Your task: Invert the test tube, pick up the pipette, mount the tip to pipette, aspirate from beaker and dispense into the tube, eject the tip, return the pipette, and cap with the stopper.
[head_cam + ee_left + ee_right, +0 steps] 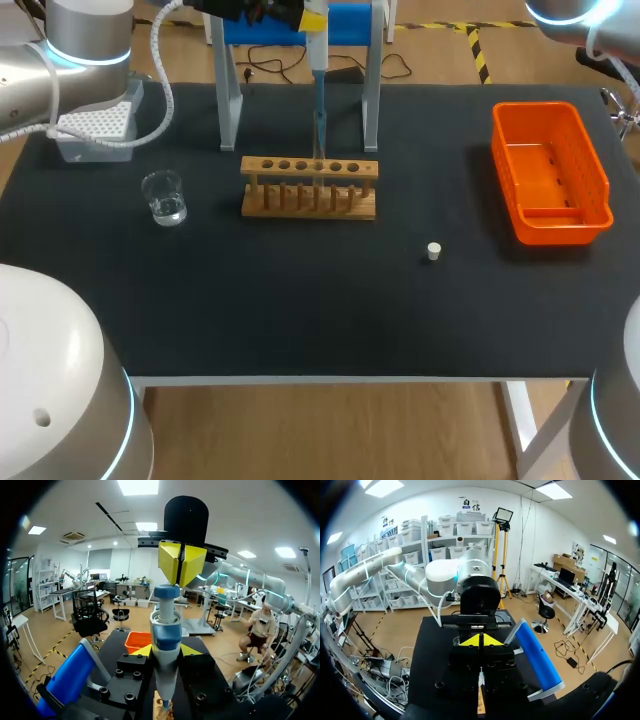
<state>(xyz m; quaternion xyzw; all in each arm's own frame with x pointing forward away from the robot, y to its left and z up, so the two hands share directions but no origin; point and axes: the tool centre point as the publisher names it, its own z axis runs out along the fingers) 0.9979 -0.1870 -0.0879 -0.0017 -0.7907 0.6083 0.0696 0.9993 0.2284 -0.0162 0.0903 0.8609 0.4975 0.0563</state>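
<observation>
Tabletop [300,310]: black and matte, it carries all the things.
Stopper [433,251]: small and white, standing alone right of the middle, closest to the front edge.
Beaker [164,197]: clear glass with a little liquid, toward the left edge.
Rack [310,187]: wooden, in the middle, with a row of holes on top.
Basket [550,172]: orange, along the right edge.
Tip box [95,128]: grey, at the far left corner.
Pipette [316,50]: upright above the rack, its thin tip [320,126] reaching down to one hole.
Left end effector [166,651]: clamped on the pipette body, one yellow finger at each side.
Right end effector [181,564]: fingers pressed together, narrow, at the pipette's top button; I cannot tell if it touches the button.
</observation>
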